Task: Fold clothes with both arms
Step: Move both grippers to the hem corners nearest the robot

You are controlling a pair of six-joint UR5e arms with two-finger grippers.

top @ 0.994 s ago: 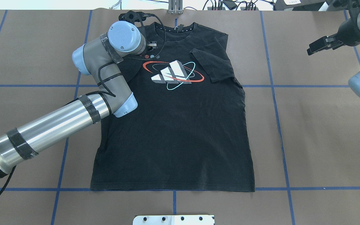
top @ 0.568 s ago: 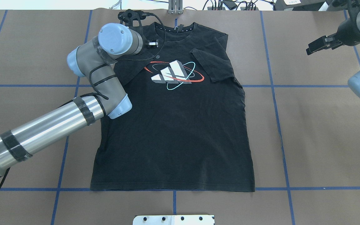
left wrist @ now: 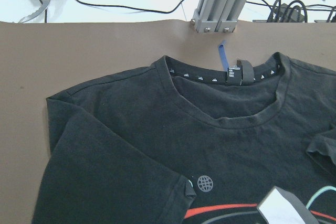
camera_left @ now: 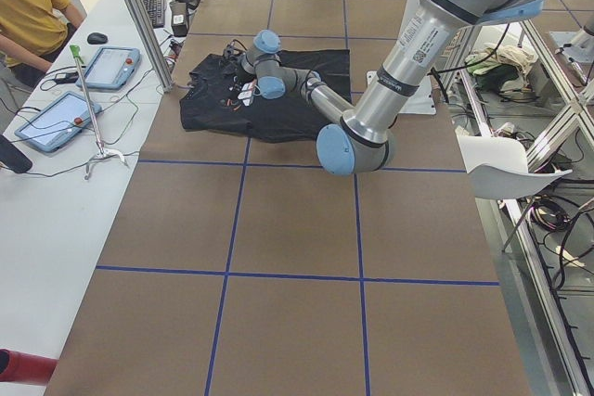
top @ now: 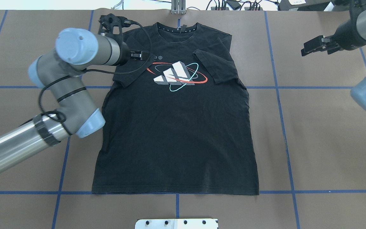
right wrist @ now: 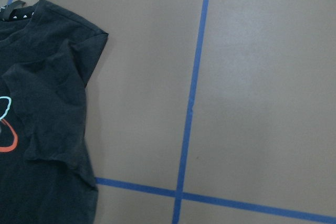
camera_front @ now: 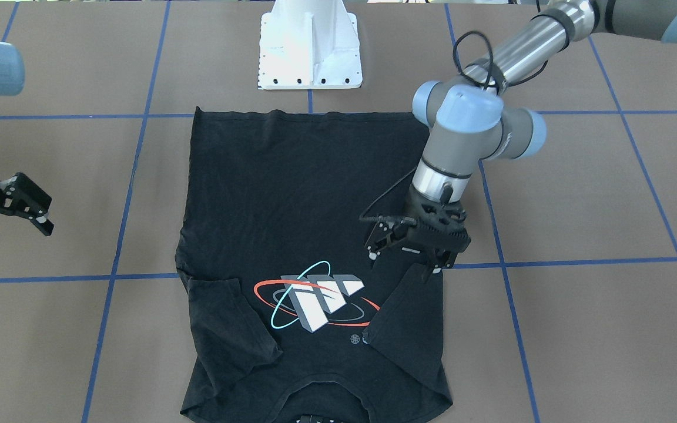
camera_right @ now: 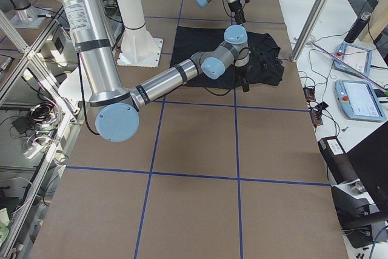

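Brown-papered table (top: 322,133) holds the T-shirt (top: 176,136) flat and face up; it looks limp and light, best pinched at hem corners, with left gripper (camera_front: 404,262) over a folded sleeve (camera_front: 403,317) and right gripper (camera_front: 14,235) well aside, both spread.

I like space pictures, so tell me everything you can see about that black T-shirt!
The black T-shirt looks like soft cotton and lies flat, front up, on the brown table, collar pointing away from the robot. Its chest shows white-grey blocks circled by red and teal rings, plus a tiny globe mark. Both short sleeves are folded inward onto the chest. The left pincer is open well above one folded sleeve, not touching it.
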